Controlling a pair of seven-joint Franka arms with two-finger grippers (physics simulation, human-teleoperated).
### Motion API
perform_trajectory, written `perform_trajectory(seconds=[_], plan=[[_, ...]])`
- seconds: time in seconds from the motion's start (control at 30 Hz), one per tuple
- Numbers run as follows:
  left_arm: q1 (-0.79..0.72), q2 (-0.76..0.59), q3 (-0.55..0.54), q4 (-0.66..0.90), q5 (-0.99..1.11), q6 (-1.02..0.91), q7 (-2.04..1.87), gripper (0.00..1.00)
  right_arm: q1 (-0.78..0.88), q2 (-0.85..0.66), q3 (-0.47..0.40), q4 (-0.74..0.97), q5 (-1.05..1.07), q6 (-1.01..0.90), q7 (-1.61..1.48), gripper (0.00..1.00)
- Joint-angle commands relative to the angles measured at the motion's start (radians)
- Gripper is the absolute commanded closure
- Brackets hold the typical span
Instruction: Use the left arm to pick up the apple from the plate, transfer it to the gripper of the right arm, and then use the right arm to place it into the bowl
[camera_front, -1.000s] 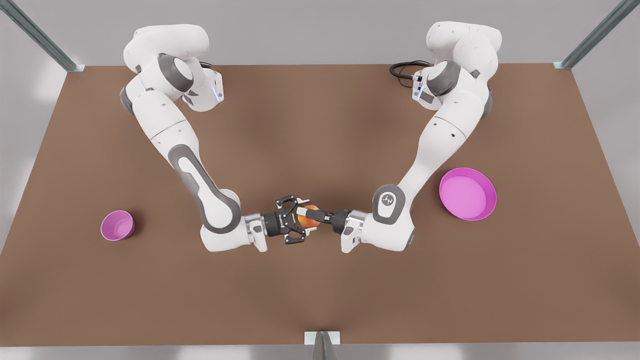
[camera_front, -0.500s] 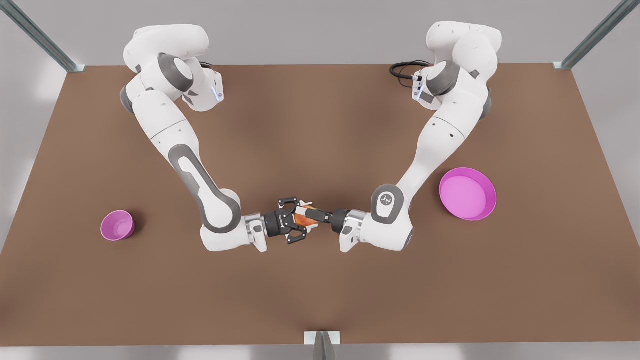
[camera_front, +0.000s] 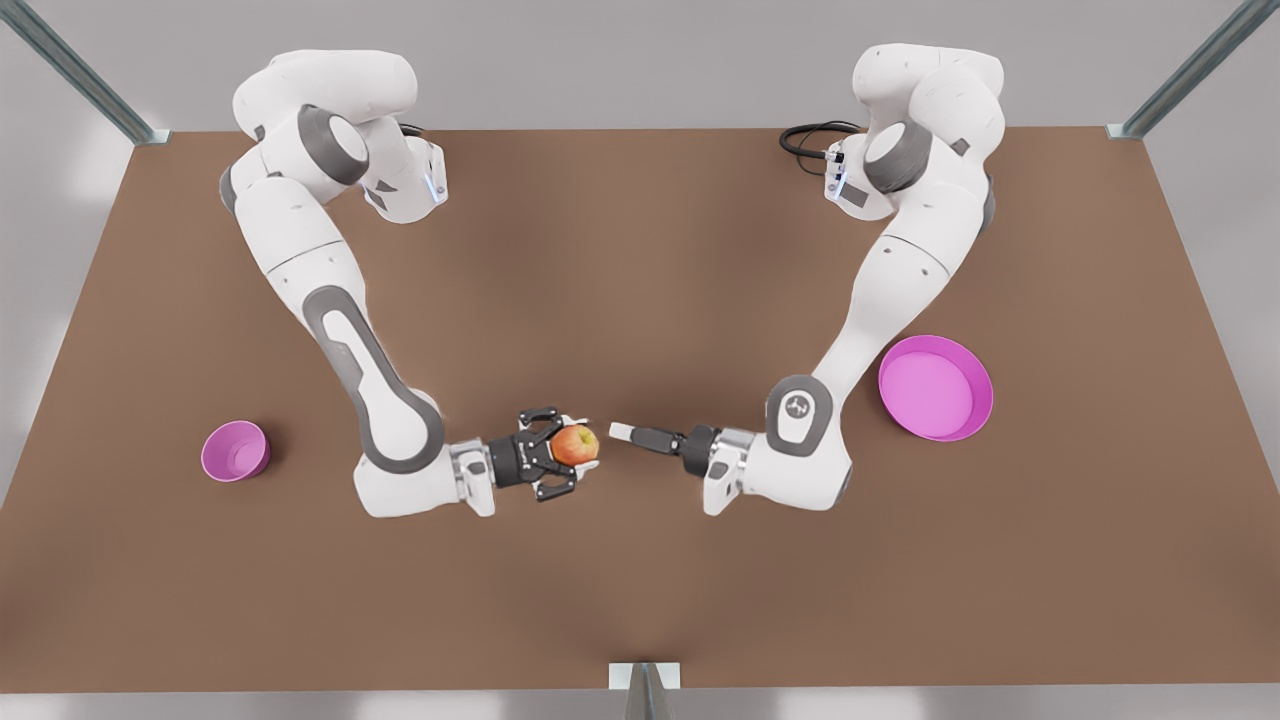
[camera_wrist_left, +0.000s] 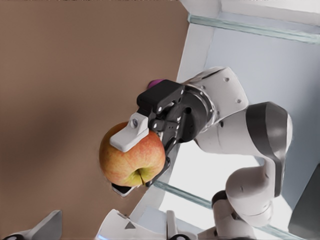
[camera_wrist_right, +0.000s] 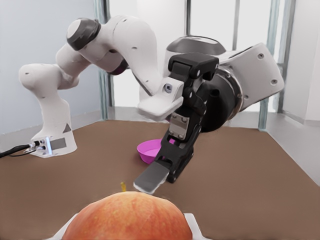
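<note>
Brown bench (camera_front: 640, 600) carrying two Franka arms. The pink plate (camera_front: 935, 388) lies at the front view's right, beside the left arm. The small pink bowl (camera_front: 235, 451) sits well apart at the front view's left. The right end effector (camera_front: 568, 452) pinches the apple (camera_front: 575, 445) aloft over mid-bench. The left end effector (camera_front: 620, 431), fingers spread, hangs near it without touching. I judge slip the main risk: narrow pads on round fruit could let it twist loose during a fast swing toward the bowl, and it would then roll across the bench.

apple (camera_front: 575, 444): red-yellow, gripped midair | bowl (camera_front: 235, 451): magenta, upright | plate (camera_front: 935, 388): magenta, flat
</note>
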Motion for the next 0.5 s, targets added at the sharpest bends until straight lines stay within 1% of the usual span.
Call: perform_trajectory(seconds=[0.0, 0.03, 0.07, 0.1, 0.13, 0.17, 0.2, 0.23, 0.27, 0.3, 0.33, 0.37, 0.43, 0.47], plan=[[0.034, -0.017, -0.007, 0.001, 0.003, -0.094, -0.052, 0.0, -0.031, -0.014, 0.0, 0.007, -0.258, -0.069, 0.057, 0.55], [0.101, -0.067, 0.005, 0.001, 0.07, -0.196, -0.147, 0.0, -0.05, -0.043, -0.007, 0.007, -0.386, -0.081, 0.057, 0.55], [0.155, -0.073, 0.007, 0.001, 0.181, -0.314, -0.196, 0.0, -0.073, -0.054, -0.006, 0.005, -0.504, -0.106, 0.057, 0.55], [0.267, -0.116, 0.005, 0.014, 0.334, -0.52, -0.205, 0.0, -0.091, -0.078, -0.007, 0.007, -0.639, -0.119, 0.063, 0.55], [0.326, -0.148, -0.001, 0.015, 0.459, -0.6, -0.205, 0.0, -0.1, -0.089, -0.007, 0.007, -0.734, -0.119, 0.068, 0.55], [0.35, -0.242, -0.002, 0.013, 0.715, -0.696, -0.205, 0.0, -0.112, -0.114, -0.007, 0.002, -0.858, -0.126, 0.068, 0.55], [0.338, -0.299, -0.004, 0.013, 0.895, -0.764, -0.207, 0.0, -0.126, -0.123, -0.007, -0.001, -0.953, -0.135, 0.066, 0.55], [0.367, -0.35, 0.007, 0.016, 1.063, -0.825, -0.204, 0.0, -0.142, -0.14, -0.007, -0.006, -1.058, -0.153, 0.057, 0.54], [0.449, -0.359, -0.004, 0.016, 1.071, -0.833, -0.193, 0.0, -0.143, -0.16, -0.007, -0.01, -1.174, -0.169, 0.05, 0.54], [0.476, -0.386, 0.042, -0.024, 1.064, -0.807, -0.072, 0.0, -0.152, -0.166, -0.007, -0.01, -1.243, -0.17, 0.02, 0.54], [0.22, -0.67, 0.44, -0.364, 1.022, -0.587, 0.196, 0.0, -0.172, -0.164, -0.007, -0.012, -1.295, -0.164, -0.021, 0.54], [0.031, -0.859, 0.663, -0.63, 0.894, -0.395, 0.192, 0.0, -0.197, -0.164, -0.007, -0.023, -1.323, -0.15, -0.062, 0.54], [0.023, -0.85, 0.648, -0.536, 0.894, -0.489, 0.194, 0.0, -0.243, -0.173, -0.006, -0.044, -1.365, -0.115, -0.135, 0.53], [0.023, -0.85, 0.614, -0.516, 0.894, -0.541, 0.191, 0.0, -0.284, -0.216, -0.006, -0.12, -1.371, -0.046, -0.16, 0.53]])
